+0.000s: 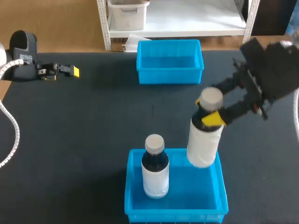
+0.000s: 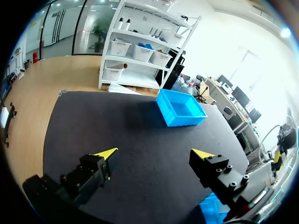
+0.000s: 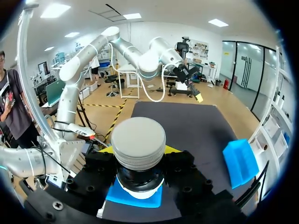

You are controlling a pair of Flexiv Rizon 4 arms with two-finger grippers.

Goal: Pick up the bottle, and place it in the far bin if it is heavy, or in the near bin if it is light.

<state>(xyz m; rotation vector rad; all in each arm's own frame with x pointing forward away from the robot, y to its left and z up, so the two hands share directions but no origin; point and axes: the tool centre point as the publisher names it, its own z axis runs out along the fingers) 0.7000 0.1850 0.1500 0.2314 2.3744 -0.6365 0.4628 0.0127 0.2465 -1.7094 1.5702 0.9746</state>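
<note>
Right tool (image 1: 214, 117) pinches bottle (image 1: 204, 140) at the neck over near bin (image 1: 132, 186), right rim; only head view shows second bottle (image 1: 155, 168) standing inside; left tool (image 2: 154, 156) spread.

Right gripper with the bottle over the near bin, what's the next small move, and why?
Probably lower it straight down. The right gripper is shut on the held bottle, which hangs over the right side of the near bin, clear of the standing bottle already in it.

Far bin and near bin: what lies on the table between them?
Nothing: in the head view only bare black table separates the far bin from the near bin.
</note>
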